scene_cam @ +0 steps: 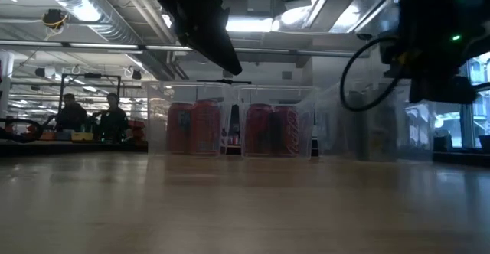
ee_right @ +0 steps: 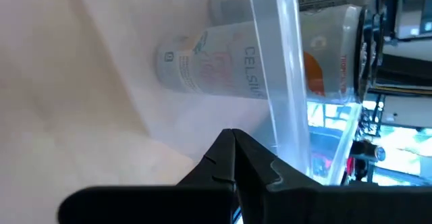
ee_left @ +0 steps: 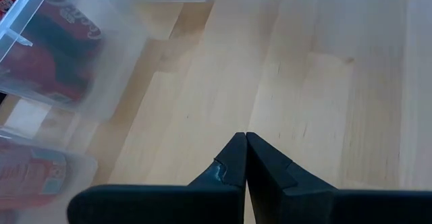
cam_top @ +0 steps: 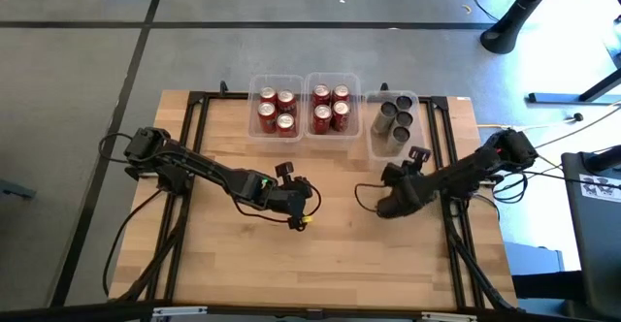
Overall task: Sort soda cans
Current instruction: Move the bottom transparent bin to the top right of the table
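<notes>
Both grippers are seen pressed shut and empty above the pale wooden table (cam_top: 330, 264): the left gripper (cam_top: 303, 217) is held over the middle of the board, the right gripper (cam_top: 386, 206) just in front of the right-hand bin. Red soda cans with silver tops (cam_top: 276, 111) are packed upright in two clear rectangular plastic bins (cam_top: 275, 136) along the far edge. Silver-white soda cans (cam_top: 393, 118) are kept in a third clear bin (cam_top: 391, 150) beside them.

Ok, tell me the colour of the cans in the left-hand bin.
Red bodies with silver tops: four cans in the left bin, clearest in the high view.
</notes>
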Motion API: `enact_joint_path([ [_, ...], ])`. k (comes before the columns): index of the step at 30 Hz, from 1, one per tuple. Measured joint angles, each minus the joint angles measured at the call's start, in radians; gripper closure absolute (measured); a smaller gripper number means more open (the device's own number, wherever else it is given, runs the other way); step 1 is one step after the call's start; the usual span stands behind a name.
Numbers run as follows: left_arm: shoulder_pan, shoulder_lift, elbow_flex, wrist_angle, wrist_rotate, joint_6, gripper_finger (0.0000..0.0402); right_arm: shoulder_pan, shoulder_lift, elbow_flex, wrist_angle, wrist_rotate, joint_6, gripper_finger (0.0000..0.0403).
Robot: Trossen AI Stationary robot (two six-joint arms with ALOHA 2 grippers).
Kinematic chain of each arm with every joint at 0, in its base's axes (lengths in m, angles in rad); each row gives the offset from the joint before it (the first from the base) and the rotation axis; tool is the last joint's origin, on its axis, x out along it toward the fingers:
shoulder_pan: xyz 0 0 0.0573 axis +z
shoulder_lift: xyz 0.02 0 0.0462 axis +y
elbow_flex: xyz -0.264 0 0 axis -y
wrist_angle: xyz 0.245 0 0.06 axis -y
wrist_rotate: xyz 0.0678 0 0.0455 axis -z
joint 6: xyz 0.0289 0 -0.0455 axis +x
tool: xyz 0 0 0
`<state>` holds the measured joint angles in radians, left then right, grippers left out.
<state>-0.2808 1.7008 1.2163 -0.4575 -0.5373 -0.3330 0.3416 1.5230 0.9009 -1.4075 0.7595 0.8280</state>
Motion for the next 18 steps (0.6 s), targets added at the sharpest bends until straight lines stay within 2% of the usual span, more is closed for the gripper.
enact_joint_path([
  [12,0.004,0.000,0.000,-0.002,0.000,0.000,0.0402,-0.239,0.000,0.000,0.133,0.110,-0.277,0.0402],
  [18,0.012,0.000,0.000,-0.002,0.000,0.004,0.0402,-0.302,0.000,0.000,0.203,0.113,-0.369,0.0402],
])
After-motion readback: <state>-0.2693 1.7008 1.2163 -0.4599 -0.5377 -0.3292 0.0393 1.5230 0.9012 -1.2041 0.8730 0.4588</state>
